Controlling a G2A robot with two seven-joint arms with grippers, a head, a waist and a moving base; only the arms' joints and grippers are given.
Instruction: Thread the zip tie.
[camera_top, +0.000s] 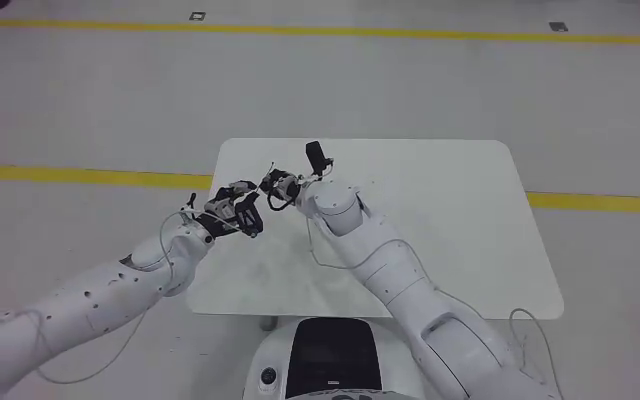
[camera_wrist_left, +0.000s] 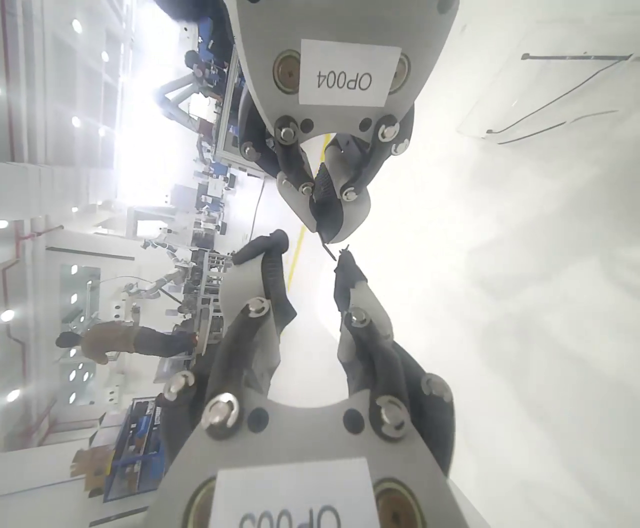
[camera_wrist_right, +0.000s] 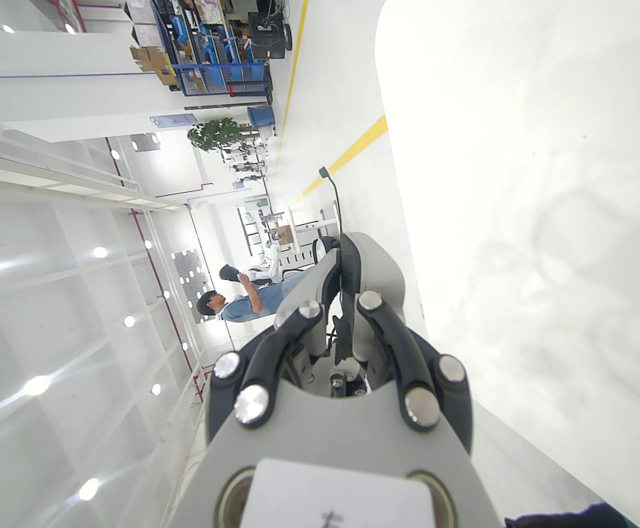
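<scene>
Just above the table (camera_top: 450, 200) near its far-left corner, the right gripper (camera_wrist_right: 345, 262) pinches the zip tie (camera_wrist_right: 324, 173); the left gripper (camera_wrist_left: 307, 252) is partly open beside it.

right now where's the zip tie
The zip tie is pinched in the shut jaws of the right gripper, held over the table's left side in the top view, its tip near the open left gripper.

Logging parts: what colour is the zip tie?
Black; the zip tie shows best in the right wrist view, held in the right pincer.
</scene>
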